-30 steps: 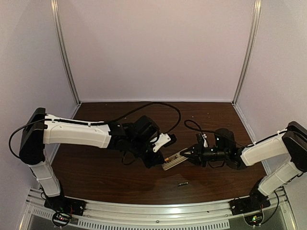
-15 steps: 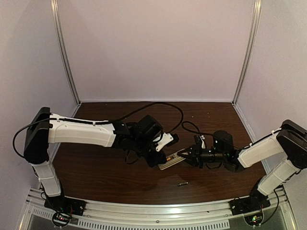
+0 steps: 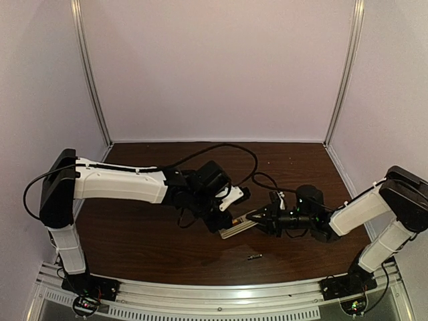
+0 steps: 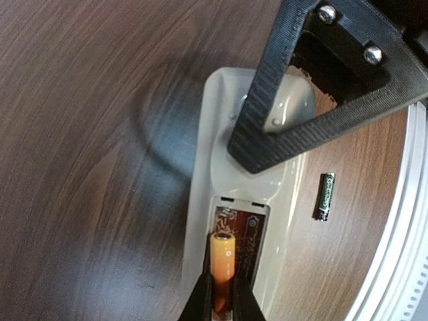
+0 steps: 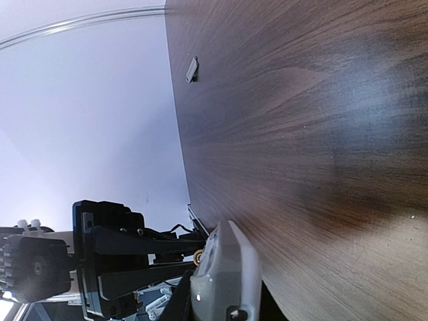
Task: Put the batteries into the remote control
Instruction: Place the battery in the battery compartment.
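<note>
The remote control [image 4: 231, 167] is held back up above the table middle, its battery bay open; it also shows in the top view [image 3: 235, 228]. My left gripper [image 4: 221, 284] is shut on the orange battery [image 4: 223, 257] and holds it inside the bay, along its left side. My right gripper [image 5: 224, 297] is shut on the remote's [image 5: 227, 267] far end; one of its black fingers [image 4: 314, 87] crosses the remote in the left wrist view. The dark battery [image 4: 326, 196] lies loose on the table beside the remote, toward the near edge [image 3: 253, 257].
A small flat grey piece [image 5: 192, 69] lies alone on the dark wood table [image 3: 134, 234] farther back. Pale walls enclose the table on three sides. A metal rail [image 3: 221, 294] runs along the near edge. Black cables [image 3: 247, 157] loop behind the grippers.
The right gripper and the remote have shifted a little to the left. The left gripper has hardly moved. The dark battery has not moved.
</note>
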Motion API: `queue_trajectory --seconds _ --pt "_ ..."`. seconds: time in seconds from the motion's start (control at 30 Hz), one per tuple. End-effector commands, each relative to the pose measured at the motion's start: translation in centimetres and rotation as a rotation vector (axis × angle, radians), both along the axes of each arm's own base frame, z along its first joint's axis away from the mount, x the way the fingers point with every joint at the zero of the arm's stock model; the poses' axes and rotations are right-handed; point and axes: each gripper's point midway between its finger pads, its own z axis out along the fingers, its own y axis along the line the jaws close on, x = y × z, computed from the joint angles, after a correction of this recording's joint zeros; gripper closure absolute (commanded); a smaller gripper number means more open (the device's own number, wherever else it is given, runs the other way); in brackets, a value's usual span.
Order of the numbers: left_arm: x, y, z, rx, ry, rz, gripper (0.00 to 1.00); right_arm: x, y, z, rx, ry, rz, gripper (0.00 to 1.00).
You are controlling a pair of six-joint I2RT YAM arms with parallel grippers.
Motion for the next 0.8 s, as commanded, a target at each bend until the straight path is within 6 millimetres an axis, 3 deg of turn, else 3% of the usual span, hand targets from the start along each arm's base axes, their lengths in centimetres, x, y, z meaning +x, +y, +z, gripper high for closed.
queue_trajectory --seconds 0.0,0.37,0.77 --pt "0.05 -0.39 -0.34 0.019 0.0 -0.004 0.89 -0.12 0.5 1.09 0.06 -0.023 0.004 1.0" --pt "0.07 -0.31 -0.77 0.038 -0.007 -0.014 0.78 -0.42 0.64 0.86 0.091 -0.004 0.009 1.0" --pt "0.4 -1.2 -0.18 0.013 -0.005 -0.011 0.78 -0.7 0.84 0.96 0.096 -0.004 0.023 1.0"
